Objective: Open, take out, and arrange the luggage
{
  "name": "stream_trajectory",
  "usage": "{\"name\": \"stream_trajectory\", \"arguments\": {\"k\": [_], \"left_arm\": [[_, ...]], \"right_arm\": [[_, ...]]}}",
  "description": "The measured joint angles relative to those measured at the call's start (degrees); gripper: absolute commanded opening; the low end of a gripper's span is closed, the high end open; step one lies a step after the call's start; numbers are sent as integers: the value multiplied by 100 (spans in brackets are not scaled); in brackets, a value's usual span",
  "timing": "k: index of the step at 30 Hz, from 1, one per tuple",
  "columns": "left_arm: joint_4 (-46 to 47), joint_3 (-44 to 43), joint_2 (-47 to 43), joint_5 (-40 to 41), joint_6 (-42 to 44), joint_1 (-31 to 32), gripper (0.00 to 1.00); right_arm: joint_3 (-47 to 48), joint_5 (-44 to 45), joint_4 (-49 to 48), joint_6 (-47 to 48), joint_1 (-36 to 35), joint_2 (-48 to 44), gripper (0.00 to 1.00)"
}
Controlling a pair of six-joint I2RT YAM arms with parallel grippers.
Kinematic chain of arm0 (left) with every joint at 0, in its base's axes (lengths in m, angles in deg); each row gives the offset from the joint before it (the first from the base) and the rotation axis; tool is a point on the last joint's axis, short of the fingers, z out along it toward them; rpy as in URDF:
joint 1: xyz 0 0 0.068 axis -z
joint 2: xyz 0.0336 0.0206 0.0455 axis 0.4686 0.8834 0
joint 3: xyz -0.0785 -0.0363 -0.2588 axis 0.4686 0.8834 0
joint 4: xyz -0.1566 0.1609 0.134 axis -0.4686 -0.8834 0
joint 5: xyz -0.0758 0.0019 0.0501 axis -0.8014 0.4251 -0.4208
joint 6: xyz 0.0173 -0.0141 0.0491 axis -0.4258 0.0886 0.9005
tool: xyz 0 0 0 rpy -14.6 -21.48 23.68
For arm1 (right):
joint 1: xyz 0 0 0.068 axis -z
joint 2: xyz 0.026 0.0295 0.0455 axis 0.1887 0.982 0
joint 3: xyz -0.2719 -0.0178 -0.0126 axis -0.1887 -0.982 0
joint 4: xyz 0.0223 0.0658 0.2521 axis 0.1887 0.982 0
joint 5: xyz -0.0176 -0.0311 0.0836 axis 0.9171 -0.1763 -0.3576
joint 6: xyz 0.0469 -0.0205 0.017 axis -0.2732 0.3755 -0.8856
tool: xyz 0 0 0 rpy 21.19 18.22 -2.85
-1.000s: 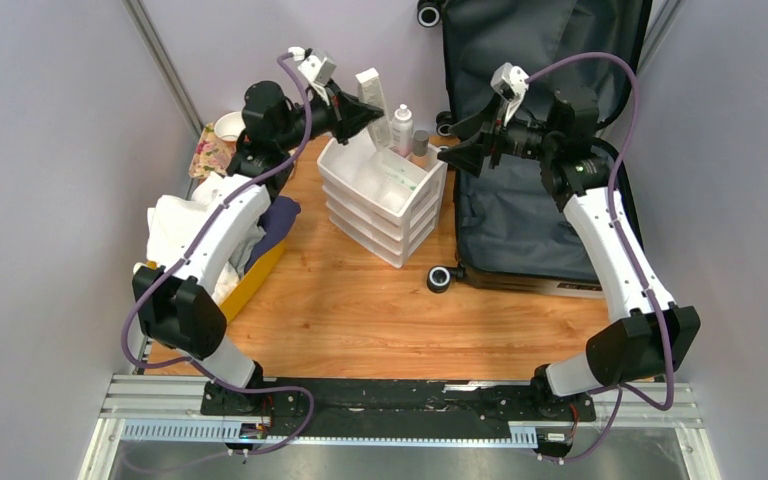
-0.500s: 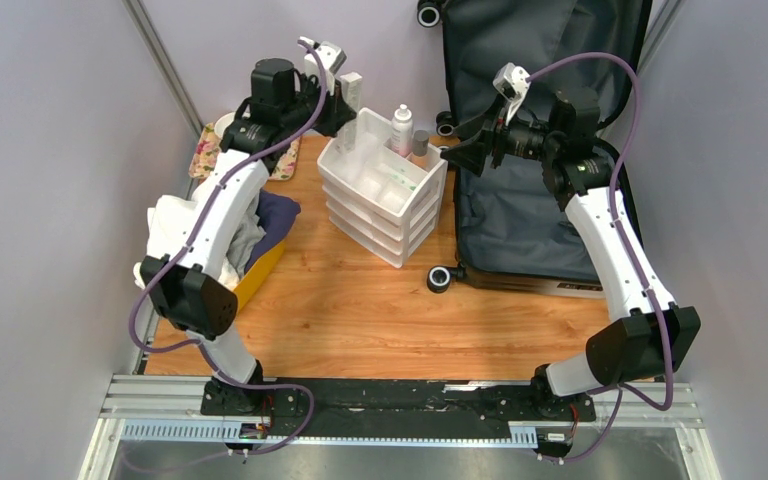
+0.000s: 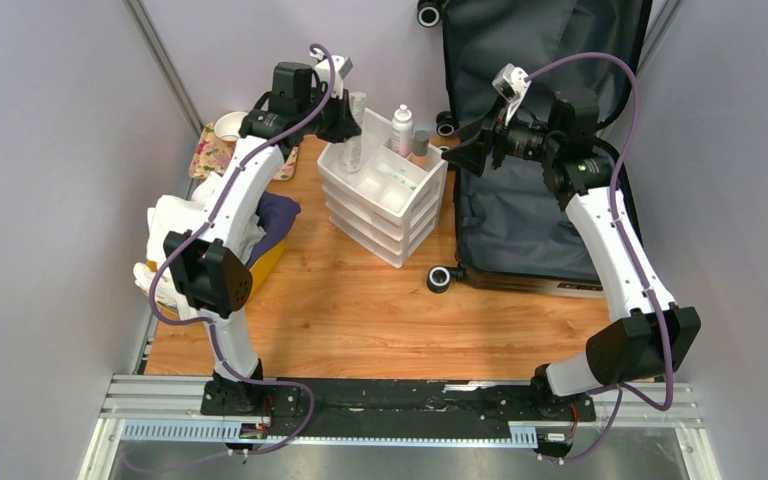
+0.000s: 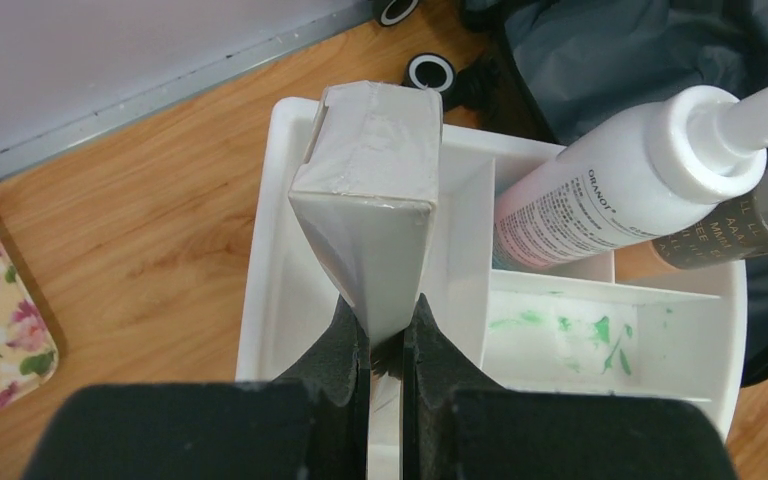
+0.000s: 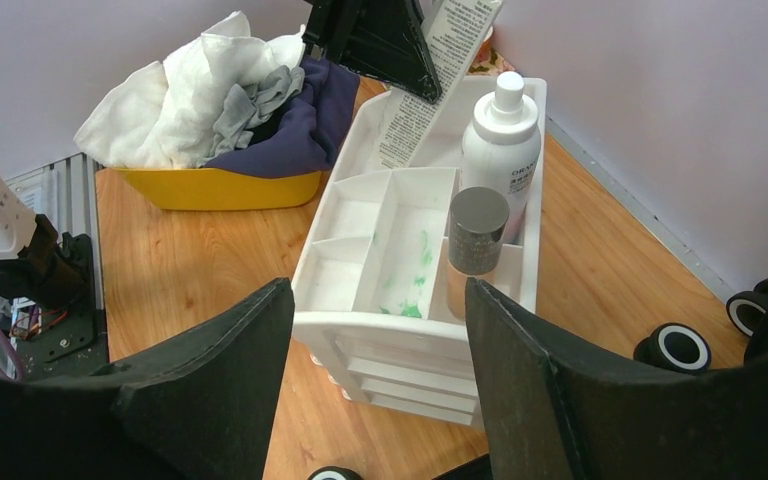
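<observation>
Luggage (image 3: pixel 515 215) just behind and below spread right fingers (image 5: pixel 550 390)

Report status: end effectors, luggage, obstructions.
Left end effector shut on box, over organizer. Right end effector open, empty, facing organizer. Luggage open, far right. White bottle stands in organizer beside box.

I see the large hard-shell suitcase (image 3: pixel 510 230) lying open along the table's right side, dark grey fabric lining upward, 3 black wheels (image 3: pixel 441 278) showing.
</observation>
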Motion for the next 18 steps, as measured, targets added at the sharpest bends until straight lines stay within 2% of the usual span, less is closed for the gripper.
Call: {"name": "stream_trajectory", "arguments": {"k": [8, 17, 18], "left_arm": [[-149, -35, 26, -142, -505, -101, 0], [-723, -315, 98, -339, -470, -107, 0], [-776, -332, 98, -367, -444, -107, 7]], "right_arm": [[7, 55, 55, 2, 0, 2, 66], [114, 57, 70, 4, 0, 131, 66], [114, 57, 76, 2, 0, 142, 66]]}}
